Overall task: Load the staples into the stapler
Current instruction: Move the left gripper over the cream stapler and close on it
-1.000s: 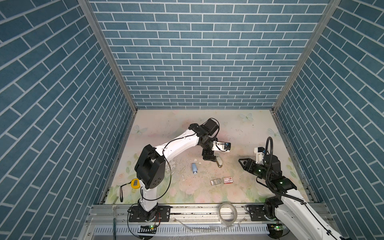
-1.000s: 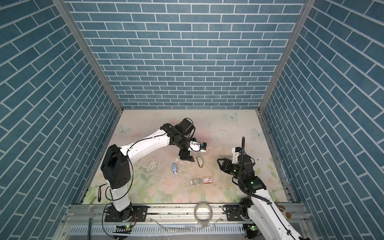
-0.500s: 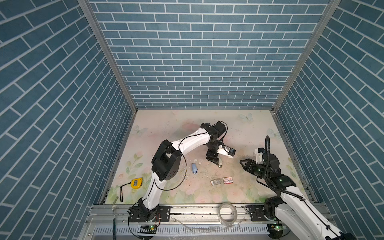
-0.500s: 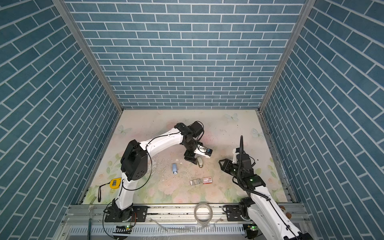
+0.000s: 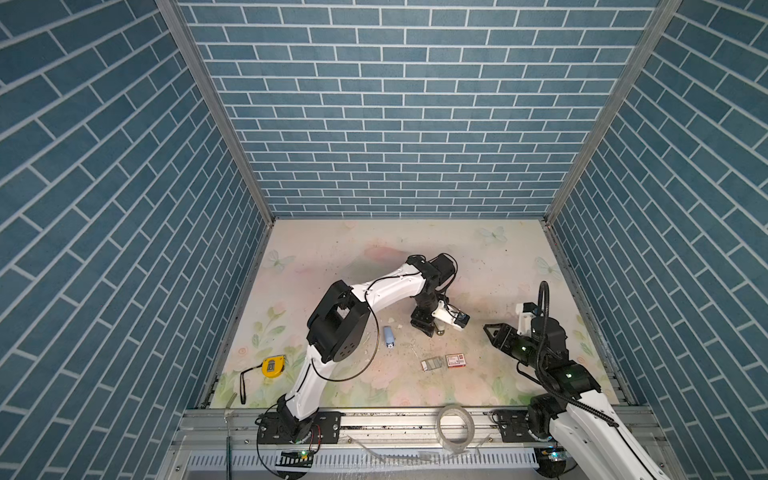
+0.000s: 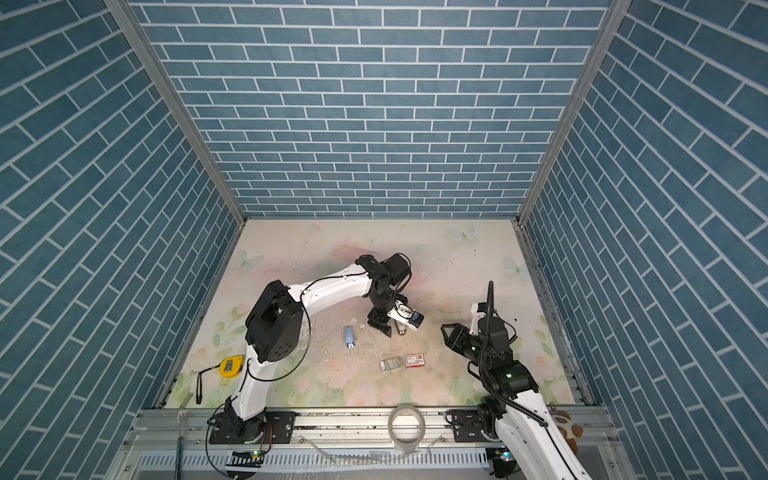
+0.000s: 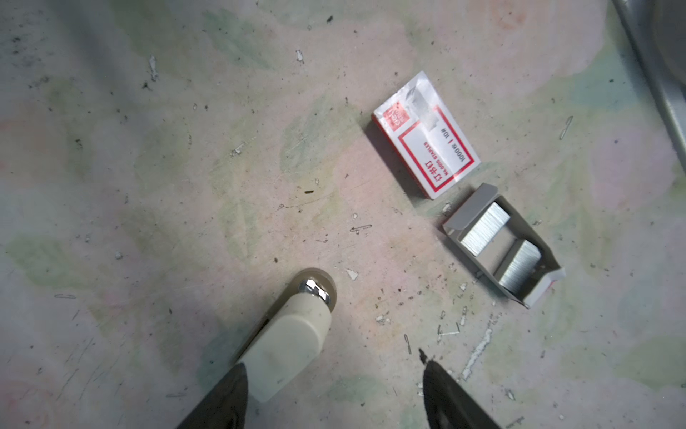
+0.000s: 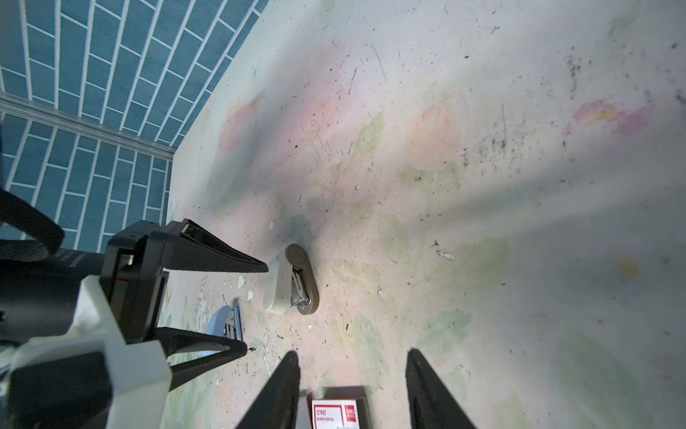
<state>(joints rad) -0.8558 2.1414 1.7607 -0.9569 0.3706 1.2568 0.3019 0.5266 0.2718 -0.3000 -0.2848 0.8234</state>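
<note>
we're low over the table (image 5: 374, 249) here: the left gripper (image 7: 332, 360) hangs just above the beige stapler (image 7: 293, 341), jaws apart, one finger (image 7: 222, 397) right beside the stapler's body and the other well clear of it, so nothing is clamped. the stapler rests on the table near its middle (in the right wrist view, metal workings show between its cream top and darker base). the staples (image 7: 482, 228) sit as two silvery stacks in a small grey tray (image 7: 458, 217), just beside the white-and-red box (image 7: 427, 141), both nearer the front rail than the stapler. the right gripper (image 8: 352, 353) hovers off to the right, jaws apart and empty, the box showing between its fingers. a blue stapler (image 5: 388, 336) lies left of the left gripper, a yellow tape measure (image 5: 272, 366) further left.
</note>
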